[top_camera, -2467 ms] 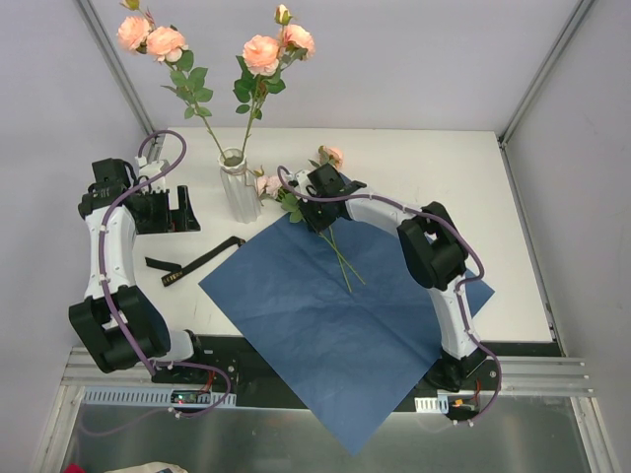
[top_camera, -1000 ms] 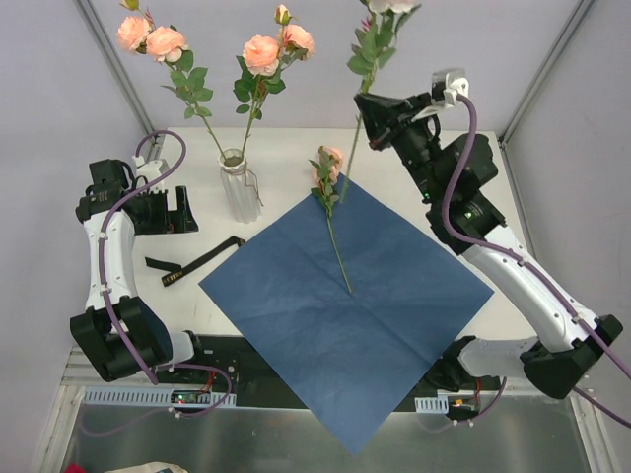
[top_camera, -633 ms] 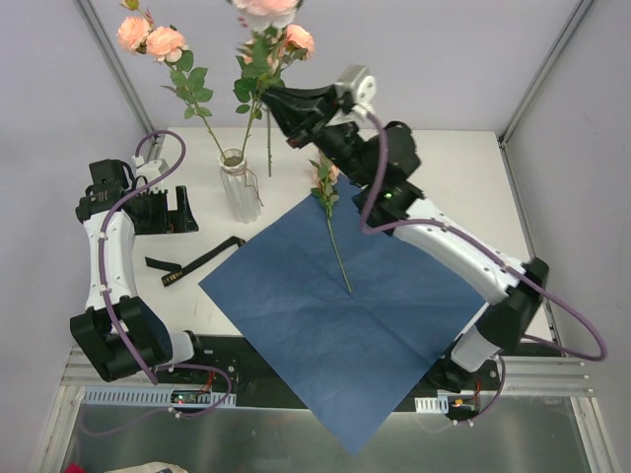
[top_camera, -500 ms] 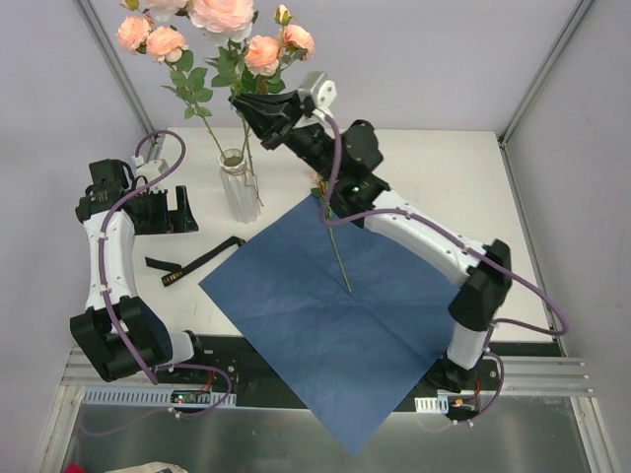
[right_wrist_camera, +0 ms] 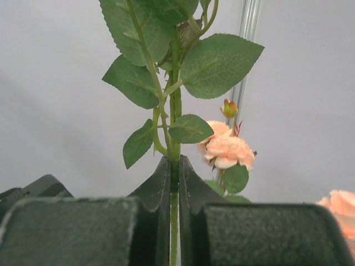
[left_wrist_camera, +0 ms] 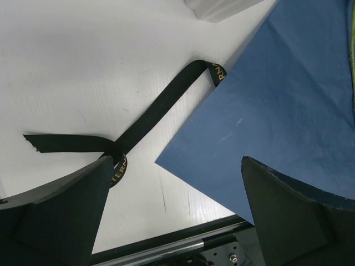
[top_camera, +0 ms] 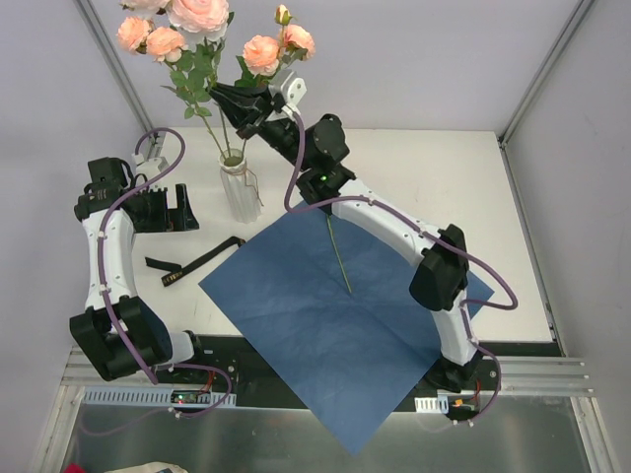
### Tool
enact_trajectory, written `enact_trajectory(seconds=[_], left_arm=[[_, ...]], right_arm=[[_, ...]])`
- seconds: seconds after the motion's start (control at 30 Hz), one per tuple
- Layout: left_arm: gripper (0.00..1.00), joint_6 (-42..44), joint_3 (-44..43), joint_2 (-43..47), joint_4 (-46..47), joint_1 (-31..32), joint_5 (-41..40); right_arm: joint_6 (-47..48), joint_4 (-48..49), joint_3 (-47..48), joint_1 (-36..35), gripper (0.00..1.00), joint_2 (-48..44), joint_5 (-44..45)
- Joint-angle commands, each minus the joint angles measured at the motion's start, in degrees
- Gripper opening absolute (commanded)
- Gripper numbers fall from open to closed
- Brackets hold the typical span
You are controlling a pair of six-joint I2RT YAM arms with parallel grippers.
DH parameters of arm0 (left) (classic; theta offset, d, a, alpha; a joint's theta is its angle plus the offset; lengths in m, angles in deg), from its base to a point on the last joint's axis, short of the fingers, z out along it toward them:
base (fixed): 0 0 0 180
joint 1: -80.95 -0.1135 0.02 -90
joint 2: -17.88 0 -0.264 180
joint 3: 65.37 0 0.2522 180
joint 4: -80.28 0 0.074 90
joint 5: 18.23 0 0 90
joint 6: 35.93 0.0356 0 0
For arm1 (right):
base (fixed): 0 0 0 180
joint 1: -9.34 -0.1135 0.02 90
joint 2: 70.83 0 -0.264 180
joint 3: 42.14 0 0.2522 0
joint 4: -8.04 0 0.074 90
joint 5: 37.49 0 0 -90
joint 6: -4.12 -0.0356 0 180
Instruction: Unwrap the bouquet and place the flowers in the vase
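starting big: white table (top_camera: 444,177), pale walls round it. spread flat over the near half, blue paper (top_camera: 325,335), fully opened out, so safe to call the unwrapping done. probably just left there as a landing pad for loose stems.

stretched long across that sheet, the right arm, reaching up and far-left to get above the vase. right claw (right_wrist_camera: 174,166) clenched tight on a rose (top_camera: 200,14), pinching the thin stem just under the lowest leaves. held upright, bloom high, bare end hanging toward the vase mouth. gripped there presumably to leave enough free stem below for threading in. tip inside the mouth or not, can't tell from above.

tucked over on the left side, the left arm. left claw (left_wrist_camera: 177,166) released, spread wide, nothing in it, hovering over the paper's corner and a black ribbon (left_wrist_camera: 155,111) lying loose on the table. looks like simply keeping out of the way.

then the vase (top_camera: 237,187), upright, far-left part of the table, just off the paper's edge. two other roses (top_camera: 261,51) standing in it, leaning apart, leaving a gap in the middle for the incoming one.

smallest: one last stem (top_camera: 338,254) flat on the middle of the paper, top end hidden under the right arm. guessing next in line.
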Motion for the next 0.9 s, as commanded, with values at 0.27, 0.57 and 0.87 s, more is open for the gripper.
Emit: enact_trajectory(seconds=[0.27, 0.57, 0.87], left_arm=[[0.99, 1.7, -1.4, 0.3, -1.5, -0.3, 1.1], [0.99, 3.4, -1.8, 0.9, -2.5, -0.3, 1.2], [0.99, 3.5, -2.1, -0.2, -2.5, -0.3, 1.4]], right_arm=[[3.7, 4.6, 15.9, 0.7, 0.01, 11.5, 2.4], [2.4, 4.0, 19.8, 2.9, 0.01, 16.9, 4.1], [1.5, 5.0, 9.5, 3.7, 0.01, 14.7, 6.2]])
